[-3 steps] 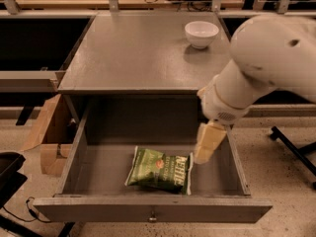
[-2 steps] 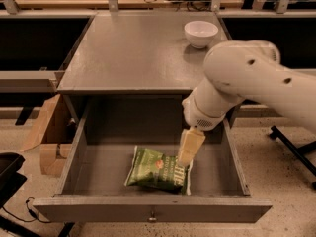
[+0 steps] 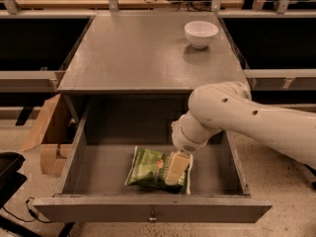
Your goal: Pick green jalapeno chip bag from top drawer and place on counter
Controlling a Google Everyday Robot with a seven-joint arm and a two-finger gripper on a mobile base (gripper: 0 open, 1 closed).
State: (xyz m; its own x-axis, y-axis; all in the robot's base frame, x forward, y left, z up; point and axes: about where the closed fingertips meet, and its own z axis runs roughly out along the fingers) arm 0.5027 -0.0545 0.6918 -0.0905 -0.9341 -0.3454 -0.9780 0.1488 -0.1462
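Far L: cardboard box on the floor beside the cabinet, same spot as before. The top drawer is pulled fully out, front panel w/ small knob toward the camera; no change. The green jalapeno chip bag lies flat on the drawer floor, roughly mid-drawer and near the front, not shifted vs. 0.7 s ago.

Main diff: the gripper has come down and a bit L. Earlier it hung above the bag's R edge; now it sits over the R part of the bag, at or very near the surface. Contact can't be confirmed, and whether it's released or clenched on the bag can't be told either.

The white arm has swung lower and further L, now reaching in from the R edge and covering the drawer's R rear corner.

The counter above carries a white bowl at back R, unmoved.
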